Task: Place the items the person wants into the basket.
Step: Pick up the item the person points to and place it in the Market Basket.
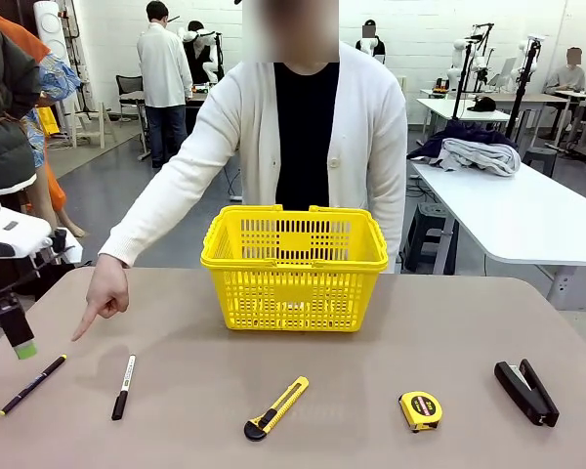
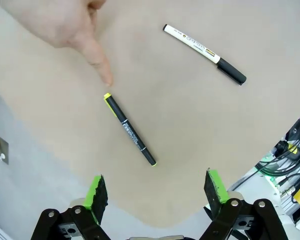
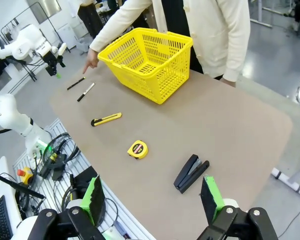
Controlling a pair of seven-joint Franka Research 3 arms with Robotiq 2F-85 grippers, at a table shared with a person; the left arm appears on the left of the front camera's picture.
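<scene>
Legend, pointing stage. My left gripper (image 2: pixel 157 187) hangs at the near left edge of the table (image 1: pixel 352 362), its green pads spread wide with nothing between them. My right gripper (image 3: pixel 152 192) is likewise wide and empty, high off the near right corner, with the stapler (image 3: pixel 191 173) lying flat on the table beyond it. The person's hand (image 1: pixel 104 293) reaches out from the far side. Its index finger (image 2: pixel 102 65) ends just beside one end of the pen (image 2: pixel 130 130), not touching it as far as I can tell, so I take the pen to be the wanted item. The pen lies flat near the left edge, left of the marker (image 1: pixel 124 387) and well apart from the basket (image 1: pixel 293 293), which stands upright at the far middle. Long axis: diagonal, from near left to far right, with the far end toward the fingertip. In my wrist view it lies oblique to the line between my pads. Hazards, as I judge them: closing without first rolling the wrist would catch the barrel at a slant and spin or flick it away. A thin barrel flat on the table may slip from under the pads, or the pads may strike the tabletop first. Coming down while the finger is so near risks pinching it. The marker, lying near, could be picked up by mistake.
</scene>
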